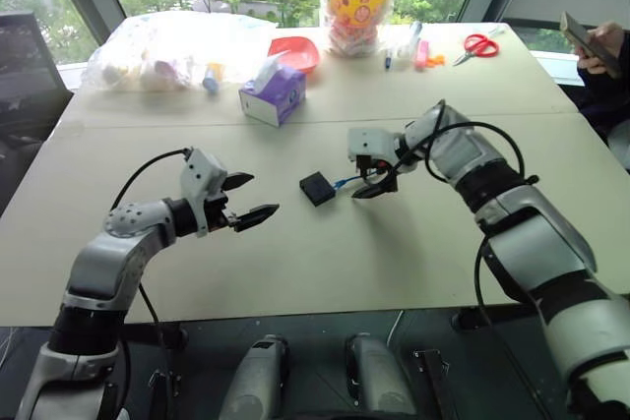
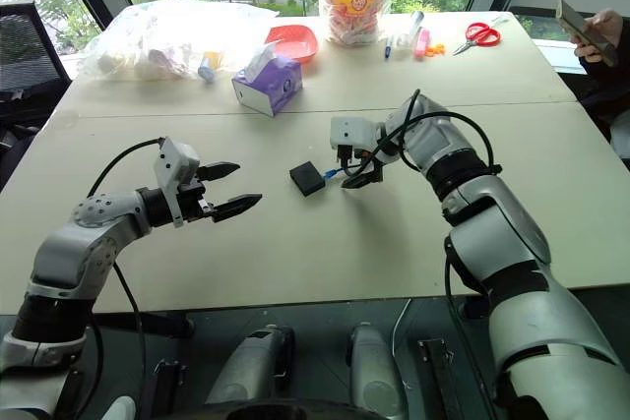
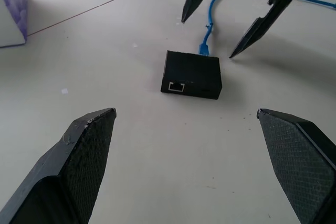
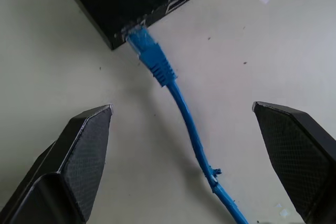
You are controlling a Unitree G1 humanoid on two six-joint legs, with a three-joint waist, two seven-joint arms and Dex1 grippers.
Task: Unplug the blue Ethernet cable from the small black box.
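The left pincer hovers over the desk, fingers spread apart, empty. Near it to the right lies the small black box, the blue Ethernet cable plugged into it. The right pincer straddles the cable, fingers apart.

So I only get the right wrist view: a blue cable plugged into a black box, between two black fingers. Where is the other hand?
Observer: The left hand hovers open on the opposite side of the small black box from the cable, not touching it.
Operator: Does the box have other sockets?
Observer: Yes, an empty port faces the left hand, opposite the blue Ethernet cable.
Operator: Anything else nearby?
Observer: A purple tissue box stands farther back, well clear of the black box.
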